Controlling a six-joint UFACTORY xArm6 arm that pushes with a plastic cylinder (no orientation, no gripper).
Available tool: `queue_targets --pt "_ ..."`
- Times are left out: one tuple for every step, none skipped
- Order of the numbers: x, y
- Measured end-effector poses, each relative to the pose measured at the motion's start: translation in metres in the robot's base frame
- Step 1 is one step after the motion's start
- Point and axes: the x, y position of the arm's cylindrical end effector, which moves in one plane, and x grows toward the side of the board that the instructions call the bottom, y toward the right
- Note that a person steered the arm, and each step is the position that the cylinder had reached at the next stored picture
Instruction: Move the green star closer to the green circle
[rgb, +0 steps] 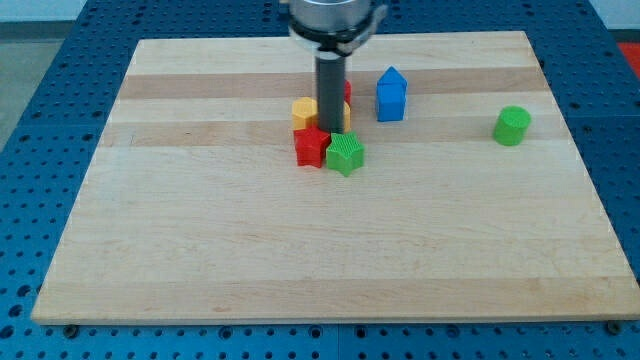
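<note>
Board: pale wooden table top (330, 250) lay on a blue perforated bench (30, 330).
Rod: straight dark rod came down from the view's top; my tip (329, 131) sat at the cluster's middle, just above the green star.
Pincer: none fitted, so no jaws to be apart or together.
Green star: small green star-shaped block (345, 154) touched a red star-shaped block (312, 146) on its left.
Green circle: green round block (512, 125) stood well apart, toward the view's right.
Others: yellow block (304, 111) and another red block (347, 92) partly hidden behind the rod; blue triangular block (391, 95) right behind a blue cube near the cluster's right.
</note>
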Motion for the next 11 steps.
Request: queue_targets --pt "0.014 -0.021" --pt "0.033 -0.037" --pt "0.038 -0.034" --pt "0.038 -0.008" --pt "0.038 0.025" --pt "0.038 0.059" --pt "0.038 0.097" --pt "0.038 0.132" --pt "0.042 0.153" --pt "0.054 0.163" --pt "0.063 0.173"
